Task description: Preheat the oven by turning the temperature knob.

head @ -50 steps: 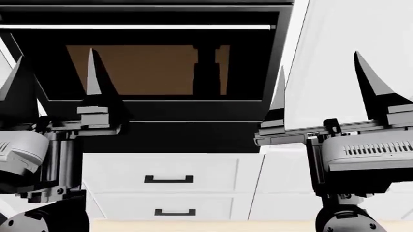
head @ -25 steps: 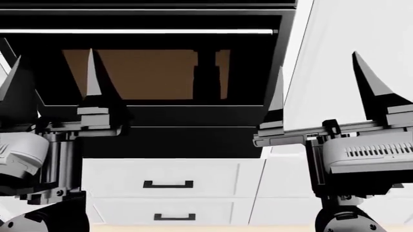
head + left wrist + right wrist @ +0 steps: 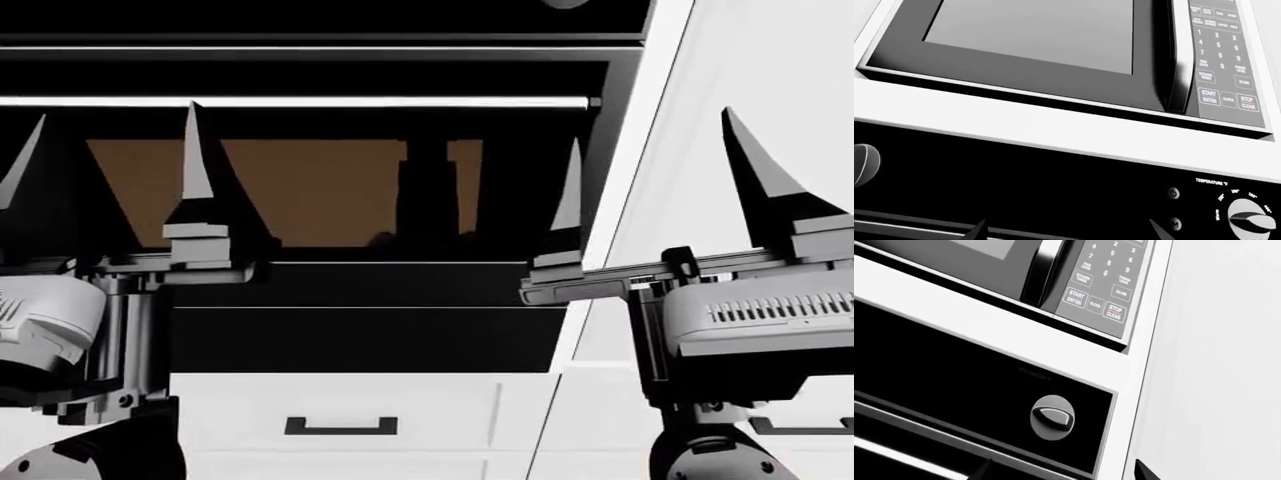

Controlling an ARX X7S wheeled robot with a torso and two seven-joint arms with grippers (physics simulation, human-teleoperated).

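The black oven (image 3: 347,290) with its brown window (image 3: 294,190) and bright bar handle (image 3: 294,102) fills the head view. In the left wrist view its black control panel (image 3: 1021,185) carries the knob (image 3: 1251,222) labelled TEMPERATURE °F near one end and another knob (image 3: 863,165) at the other. The right wrist view shows a round knob (image 3: 1052,416) near the panel's right end. My left gripper (image 3: 118,115) and right gripper (image 3: 651,125) are both open and empty, pointing up in front of the oven door, apart from the knobs.
A microwave (image 3: 1027,40) with a keypad (image 3: 1097,287) sits just above the oven panel. White drawers with small black handles (image 3: 340,427) lie below the oven. A tall white panel (image 3: 761,60) stands to the oven's right.
The head view has risen: the oven's handle and window sit lower in the frame and the drawers have slid down. Both grippers hold their place in the view, still open.
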